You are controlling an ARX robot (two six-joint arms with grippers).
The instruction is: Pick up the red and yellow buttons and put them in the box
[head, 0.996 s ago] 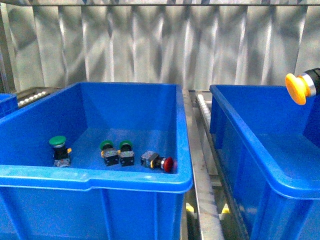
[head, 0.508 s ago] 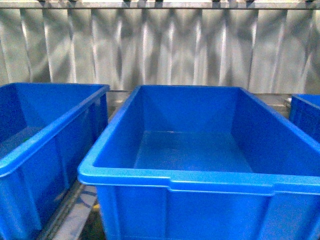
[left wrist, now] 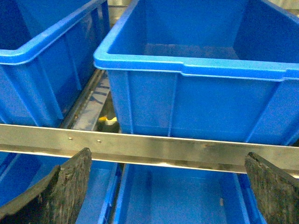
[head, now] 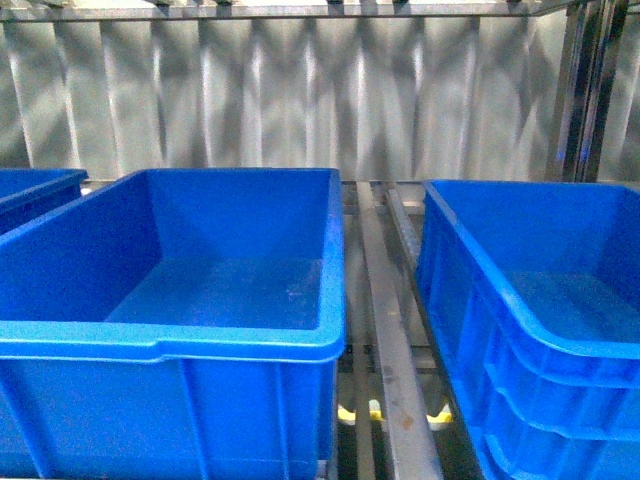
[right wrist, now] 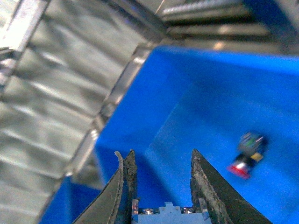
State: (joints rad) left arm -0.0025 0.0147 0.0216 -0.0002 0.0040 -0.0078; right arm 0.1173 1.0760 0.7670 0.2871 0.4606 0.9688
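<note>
A red button (right wrist: 244, 162) lies on its side on the floor of a blue box (right wrist: 196, 102) in the blurred right wrist view. My right gripper (right wrist: 161, 153) hangs above that box floor, closed on a button, with the red button off to one side. The yellow button is the one in my right gripper. My left gripper (left wrist: 168, 156) is wide open and empty, in front of a metal rail (left wrist: 149, 147) with blue boxes beyond and below. Neither gripper shows in the front view.
The front view holds a blue box (head: 170, 340) at centre left and another blue box (head: 520, 300) at right, no buttons visible in either. A metal roller rail (head: 385, 330) runs between them. A third box's corner (head: 40, 182) sits far left, with a corrugated wall behind.
The front view has swung. One second ago it showed a box with green buttons, a red one, and a yellow button at the right edge. Now none of these show in it.
</note>
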